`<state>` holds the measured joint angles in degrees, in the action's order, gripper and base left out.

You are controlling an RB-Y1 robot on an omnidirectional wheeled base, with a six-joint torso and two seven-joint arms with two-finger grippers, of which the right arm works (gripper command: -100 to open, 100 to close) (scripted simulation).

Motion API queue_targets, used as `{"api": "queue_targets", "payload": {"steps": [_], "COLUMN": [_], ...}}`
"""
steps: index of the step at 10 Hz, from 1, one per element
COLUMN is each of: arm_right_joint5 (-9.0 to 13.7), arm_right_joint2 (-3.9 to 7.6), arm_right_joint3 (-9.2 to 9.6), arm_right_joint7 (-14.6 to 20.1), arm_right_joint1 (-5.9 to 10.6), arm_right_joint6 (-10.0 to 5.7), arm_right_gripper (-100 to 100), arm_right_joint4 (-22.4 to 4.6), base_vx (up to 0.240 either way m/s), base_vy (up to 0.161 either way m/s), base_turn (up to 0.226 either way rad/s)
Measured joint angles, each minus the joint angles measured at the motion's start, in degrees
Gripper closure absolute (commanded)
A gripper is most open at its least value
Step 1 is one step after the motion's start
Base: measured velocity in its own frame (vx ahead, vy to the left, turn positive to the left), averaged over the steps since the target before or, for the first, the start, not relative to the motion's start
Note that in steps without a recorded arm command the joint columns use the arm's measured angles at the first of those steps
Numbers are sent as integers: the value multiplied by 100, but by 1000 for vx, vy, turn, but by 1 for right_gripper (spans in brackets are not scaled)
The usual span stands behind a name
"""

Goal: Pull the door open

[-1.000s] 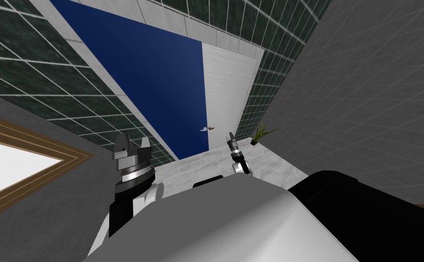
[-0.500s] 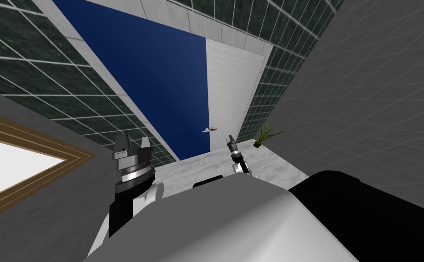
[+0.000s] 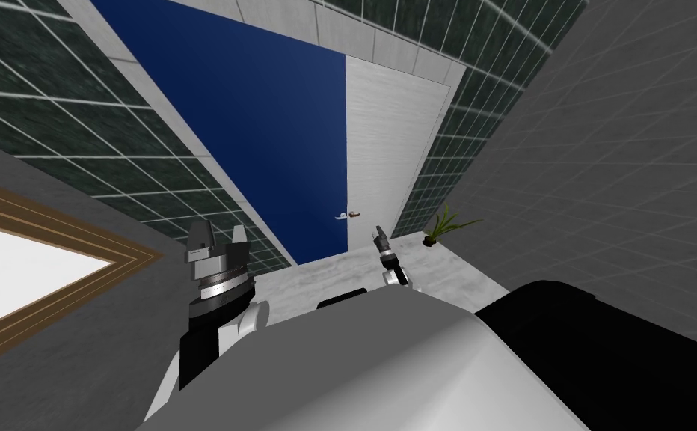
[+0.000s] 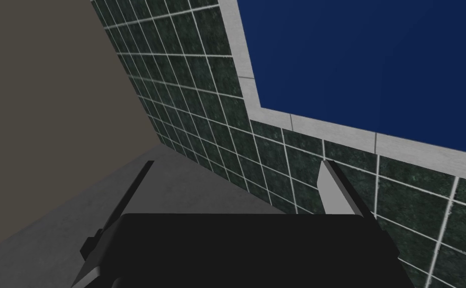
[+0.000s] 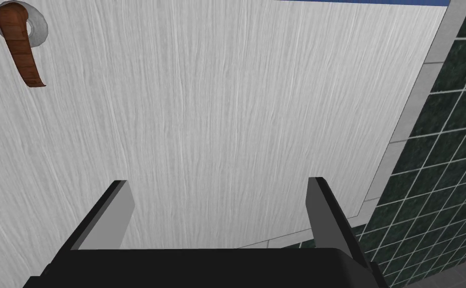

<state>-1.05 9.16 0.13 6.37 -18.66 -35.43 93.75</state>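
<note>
The robot has shifted a little over the last second, so from its head camera the door [image 3: 395, 142] and the small potted plant [image 3: 444, 224] now sit further right than they did; the arms keep the same pose in front of the chest.

The door is a white, faintly grained panel, and a flat dark blue surface [image 3: 265, 112] runs along its handle edge. The handle [image 3: 353, 215] is a brown lever on a pale round plate, low on the panel near that edge (a second, whitish lever shows just beside it, against the blue).

The right gripper [image 3: 377, 232] is stretched forward toward the door, below the handle and a touch to the side, close but apart from it. Seen from its own hand, the right gripper [image 5: 218, 181] has its fingers spread wide with nothing between them. The white door [image 5: 227, 125] lies beyond, and the handle [image 5: 21, 52] is well off to one side of the fingers.

The left gripper [image 3: 218, 233] is raised near the chest, facing the dark green tiled wall [image 3: 55, 112]. Its wrist camera shows the left gripper [image 4: 237, 162] spread and empty too, with the tiled wall [image 4: 202, 100] and the blue surface [image 4: 367, 60] ahead.

The plant stands on the pale marbled floor [image 3: 444, 269] by the door's far edge.
</note>
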Motion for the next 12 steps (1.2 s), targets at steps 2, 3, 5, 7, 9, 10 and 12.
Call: {"api": "queue_targets", "payload": {"steps": [2, 3, 5, 7, 9, 10, 12], "arm_right_joint5": [41, 63, 104, 139, 172, 196, 238], "arm_right_joint2": [36, 62, 105, 153, 173, 203, 242], "arm_right_joint3": [-22, -32, -50, -80, -96, -112, -137], "arm_right_joint7": [37, 58, 104, 141, 164, 190, 230], "arm_right_joint1": [102, 119, 152, 253, 327, 371, 472], "arm_right_joint6": [-84, -156, -204, -281, -360, -430, -486], "arm_right_gripper": [-100, -100, -100, -100, -100, -100, -100], "arm_right_joint4": [-350, -539, -784, -1069, -1384, -1579, -1895], "base_vx": [105, 85, 83, 70, 92, 104, 109], "base_vy": [-7, -5, 6, -6, -10, 3, -2], "base_turn": [62, 75, 42, 57, 63, 68, 64]}}
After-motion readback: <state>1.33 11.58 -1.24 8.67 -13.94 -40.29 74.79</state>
